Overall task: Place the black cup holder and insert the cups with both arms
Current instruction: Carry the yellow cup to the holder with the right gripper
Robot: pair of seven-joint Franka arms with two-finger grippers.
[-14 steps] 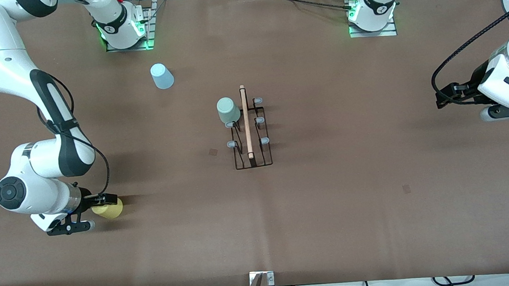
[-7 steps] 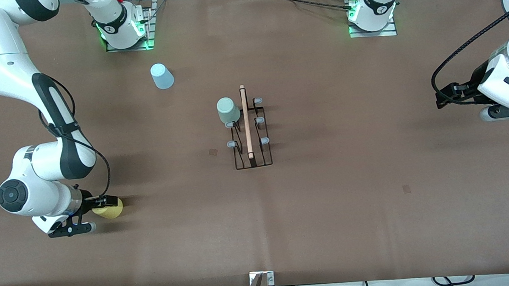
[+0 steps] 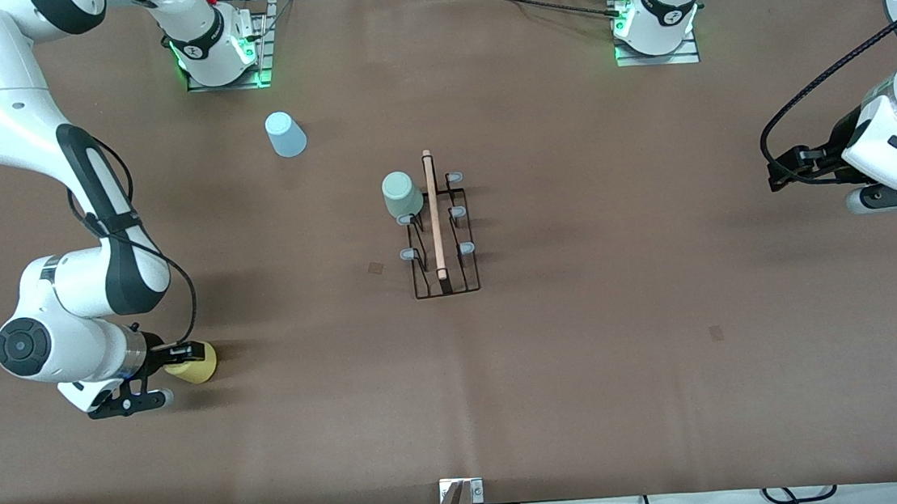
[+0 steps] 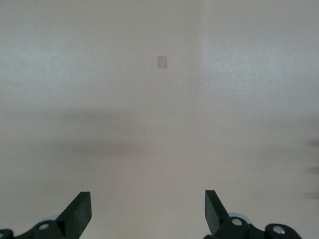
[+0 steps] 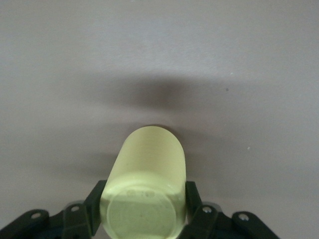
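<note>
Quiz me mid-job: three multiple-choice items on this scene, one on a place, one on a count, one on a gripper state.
1. Where is the green cup?
A. on a peg of the black rack
B. lying by the left arm's base
C. in the left gripper

2. How many cups show?
A. two
B. three
C. five

3. The right gripper is
A. open over the rack
B. shut on the yellow cup
C. shut on nothing

Key: 1 A, it sits on the rack. 2 B, green, yellow and blue cup. 3 B, fingers press the cup's sides.
</note>
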